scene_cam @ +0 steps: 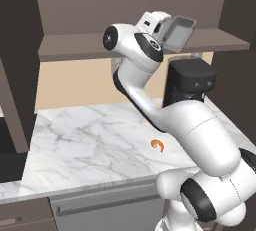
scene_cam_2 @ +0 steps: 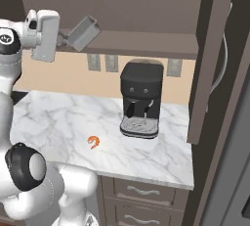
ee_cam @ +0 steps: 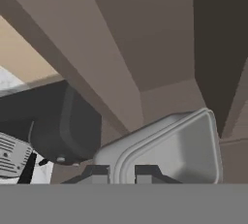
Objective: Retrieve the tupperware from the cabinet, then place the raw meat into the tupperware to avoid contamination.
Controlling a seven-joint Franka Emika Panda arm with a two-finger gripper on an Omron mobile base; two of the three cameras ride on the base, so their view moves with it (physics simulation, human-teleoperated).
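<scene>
Gripping one rim of the tupperware (ee_cam: 169, 145), the claw (ee_cam: 121, 173) sits nearly closed, its two dark fingertips (ee_cam: 147, 172) pinching the container's near edge so that the shallow grey tub hangs tilted in the air, just in front of the cabinet (scene_cam: 150, 5) shelf and above the coffee machine (scene_cam_2: 141, 98). Thin-walled and opaque, the tub looks light and fairly stiff, though likely smooth enough to pivot or slip in a pinch taken at one edge; a grip across the rim of a long side appears the surest hold, and the open mouth will need levelling before anything goes in. Below and in front of the coffee machine, to its left in the right base view, the raw meat (scene_cam_2: 94, 142) lies alone on the marble worktop (scene_cam_2: 58, 122), a small orange curl that looks soft, slick and easily squashed, best nipped gently across its middle. Behind the coffee machine, wall outlets (scene_cam_2: 111, 62) dot the beige backsplash. How deep the fingertips bite on the rim cannot be made out, since the hand view is cut off at the bottom. In the left base view the robot's own arm covers part of the coffee machine and the worktop right of the meat, and the cabinet's upper interior is lost in shadow.
</scene>
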